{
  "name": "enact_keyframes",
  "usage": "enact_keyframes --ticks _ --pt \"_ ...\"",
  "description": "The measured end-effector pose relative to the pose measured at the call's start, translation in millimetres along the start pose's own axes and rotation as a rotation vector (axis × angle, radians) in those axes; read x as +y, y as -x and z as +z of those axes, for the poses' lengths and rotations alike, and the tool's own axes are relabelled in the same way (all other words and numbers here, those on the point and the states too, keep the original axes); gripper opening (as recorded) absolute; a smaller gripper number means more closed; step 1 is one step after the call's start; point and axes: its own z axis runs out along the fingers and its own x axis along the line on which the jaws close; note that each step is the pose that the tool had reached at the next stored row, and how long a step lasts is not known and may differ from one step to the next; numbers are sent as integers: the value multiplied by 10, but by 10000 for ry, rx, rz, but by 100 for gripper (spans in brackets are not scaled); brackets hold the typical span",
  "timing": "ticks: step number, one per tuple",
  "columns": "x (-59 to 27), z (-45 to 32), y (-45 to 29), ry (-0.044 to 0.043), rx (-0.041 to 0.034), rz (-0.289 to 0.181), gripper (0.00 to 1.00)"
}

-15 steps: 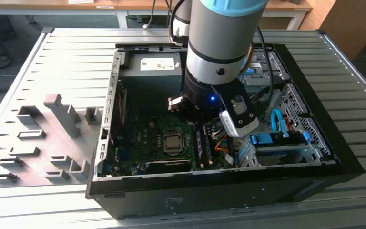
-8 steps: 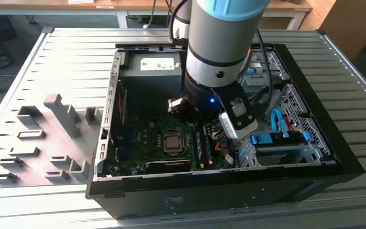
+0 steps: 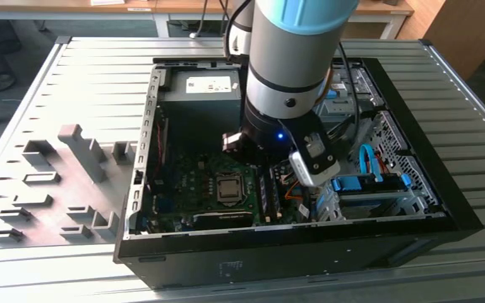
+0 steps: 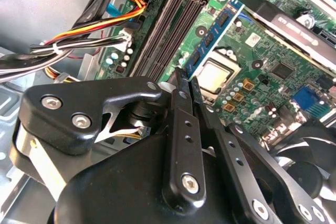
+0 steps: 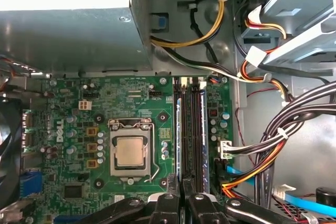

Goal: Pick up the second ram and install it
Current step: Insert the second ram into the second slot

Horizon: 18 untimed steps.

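**Gripper at end of ram stick in slot**

The arm (image 3: 297,57) is reaching down into the open computer case (image 3: 293,260), which is lying on the metal table (image 3: 74,76). The gripper (image 4: 188,80) is hanging low over the motherboard (image 5: 68,103). Its fingers (image 4: 181,129) are sitting almost together, with just a thin slit showing between them. The tips are sitting right at the near end of the ram stick (image 4: 216,29), and I cannot tell whether they are pinching it or only touching it.

The ram stick is standing on edge in the slot just beside the processor (image 5: 129,152), between the processor and 2 black slots (image 4: 163,30).

In the exterior view:
- The ram slots are lying at 3 o'clock from the processor.
- The power supply (image 3: 204,95) is sitting at 12 o'clock from the processor.
- A blue flat cable (image 3: 369,161) is curving at 3 o'clock from the gripper.
- Gray blocks (image 3: 74,151) are standing on the table at 9 o'clock from the case.

A wire bundle (image 4: 79,38) is running beside the black slots.
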Motion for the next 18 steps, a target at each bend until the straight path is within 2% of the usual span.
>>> enact_keyframes --ticks 18 --pt "-10 110 0 0 0 0 14"
